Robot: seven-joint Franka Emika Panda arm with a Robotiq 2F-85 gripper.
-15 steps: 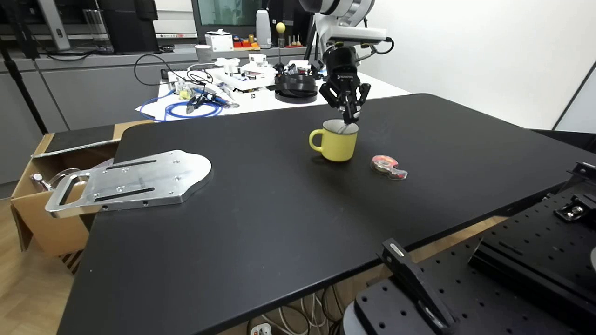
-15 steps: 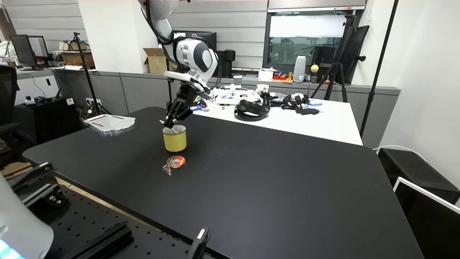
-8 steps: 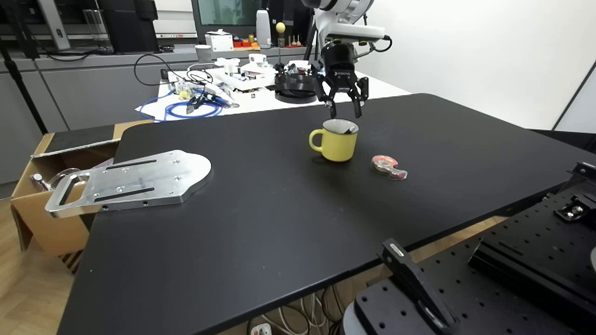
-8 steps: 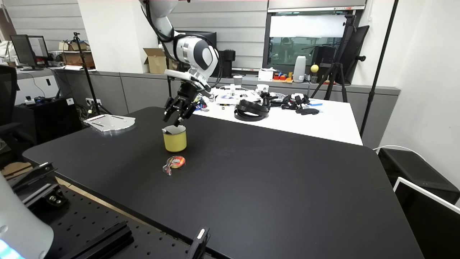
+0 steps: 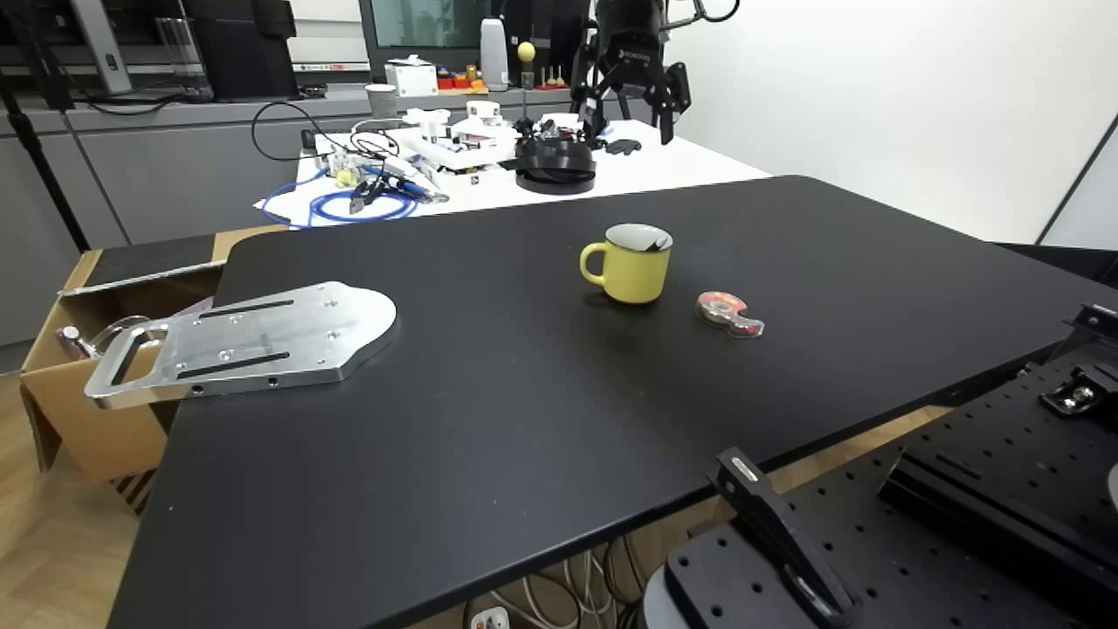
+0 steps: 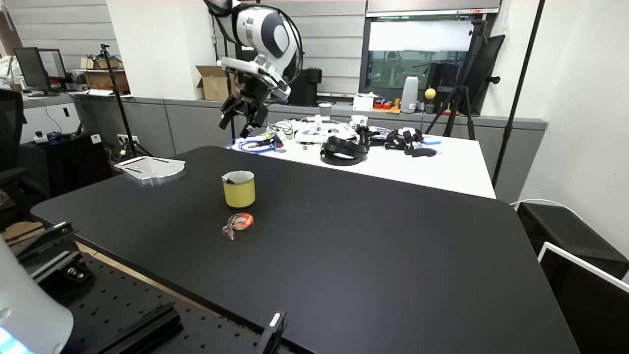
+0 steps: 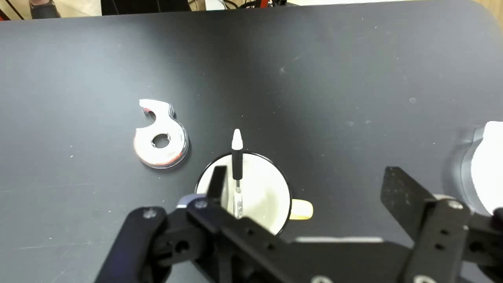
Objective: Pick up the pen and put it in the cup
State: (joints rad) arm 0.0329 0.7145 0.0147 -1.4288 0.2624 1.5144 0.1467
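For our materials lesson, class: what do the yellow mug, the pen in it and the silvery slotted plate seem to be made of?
Yellow mug: glazed ceramic or perhaps enamelled metal; smooth, pale inside, dark rim.
Pen: probably plastic; white tip, matte-looking black section, seemingly clear barrel.
Slotted plate: most likely bare metal, perhaps aluminium; silvery, with bright, reflective edges.

Tabletop [image 5: 489, 454] looks matt, metal plate [image 5: 271, 336] kinda shiny. Mug [image 5: 634, 274] seems smooth, tape dispenser [image 5: 723, 307] looks like clear plastic, box [image 5: 96, 437] is cardboard.
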